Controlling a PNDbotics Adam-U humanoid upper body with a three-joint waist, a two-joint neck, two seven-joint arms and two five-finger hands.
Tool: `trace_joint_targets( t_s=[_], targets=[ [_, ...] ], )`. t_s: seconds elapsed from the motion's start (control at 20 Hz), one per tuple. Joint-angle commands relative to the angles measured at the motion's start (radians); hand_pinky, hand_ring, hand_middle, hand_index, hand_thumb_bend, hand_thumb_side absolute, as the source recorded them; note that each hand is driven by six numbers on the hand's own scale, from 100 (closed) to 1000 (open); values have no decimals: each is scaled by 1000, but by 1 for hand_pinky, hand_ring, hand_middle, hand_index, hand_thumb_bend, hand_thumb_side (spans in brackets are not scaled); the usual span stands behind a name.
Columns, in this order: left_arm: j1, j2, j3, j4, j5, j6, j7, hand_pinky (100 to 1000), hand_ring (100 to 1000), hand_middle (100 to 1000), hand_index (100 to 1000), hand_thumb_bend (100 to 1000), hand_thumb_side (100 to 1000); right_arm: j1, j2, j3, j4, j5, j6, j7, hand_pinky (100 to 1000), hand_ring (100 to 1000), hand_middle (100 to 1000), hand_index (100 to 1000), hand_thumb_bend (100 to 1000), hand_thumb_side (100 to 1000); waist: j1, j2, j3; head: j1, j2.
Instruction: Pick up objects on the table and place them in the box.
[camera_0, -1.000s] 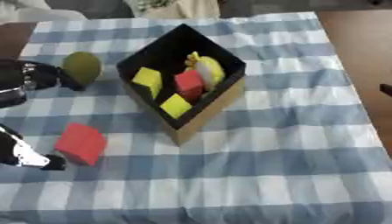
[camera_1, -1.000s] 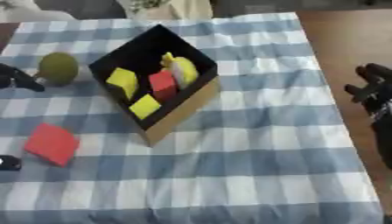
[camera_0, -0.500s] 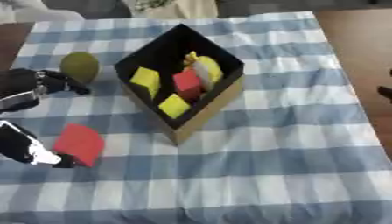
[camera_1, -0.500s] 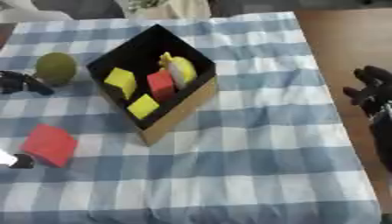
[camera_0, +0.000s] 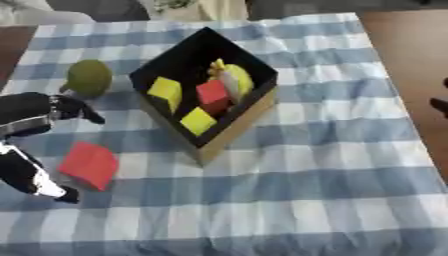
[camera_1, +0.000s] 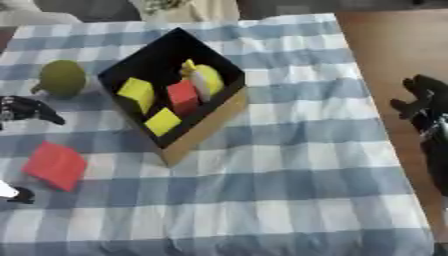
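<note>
1. I see the box (camera_0: 206, 100) standing corner-on near the middle of the counter (camera_0: 332, 200), which is covered by a blue-and-white checked cloth. The box is black inside with tan outer walls.
2. Inside the box I can make out two yellow blocks (camera_0: 165, 91), a red block (camera_0: 213, 95) between them and the far wall, and a rounded yellow-and-white thing (camera_0: 233, 81) leaning near the right corner.
3. A green round object (camera_0: 88, 78) sits on the cloth to the left of the box, apart from it.
4. A red cube (camera_0: 88, 164) lies on the cloth nearer to me, left of the box's front corner and well apart from the green object.
5. My left robot hand (camera_0: 35, 112) shows at the left edge. Its upper fingers (camera_0: 77, 108) reach out just below the green object without clearly touching it, and another black-and-white part (camera_0: 35, 175) of the hand lies beside the left edge of the red cube. The red cube sits between these two parts, and the hand is spread with nothing held.
6. My right robot hand (camera_1: 426, 107) rests off the cloth at the right edge, over the bare brown surface, fingers up and relaxed, holding nothing.
</note>
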Motion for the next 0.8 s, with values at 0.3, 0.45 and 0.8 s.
trace_joint_targets(
  t_s=[0.3, 0.45, 0.8],
  targets=[
    [-38, -15, -11, 58, -1, 12, -8, 914, 872, 772, 880, 678, 358, -7, -2, -2, -20, 3, 7, 4, 881, 1000, 438, 829, 100, 623, -5, 2, -2, 9, 5],
    [-45, -27, -18, 76, 0, 17, -3, 907, 859, 759, 867, 612, 346, -7, 1, -2, -20, 5, 9, 6, 882, 1000, 437, 829, 100, 626, -6, 3, -3, 11, 5],
    [-51, -40, -35, 92, -7, 2, -41, 882, 822, 720, 831, 575, 250, -9, 5, -3, -20, 6, 12, 6, 883, 1000, 437, 829, 100, 627, -6, 5, -5, 13, 5]
  ],
)
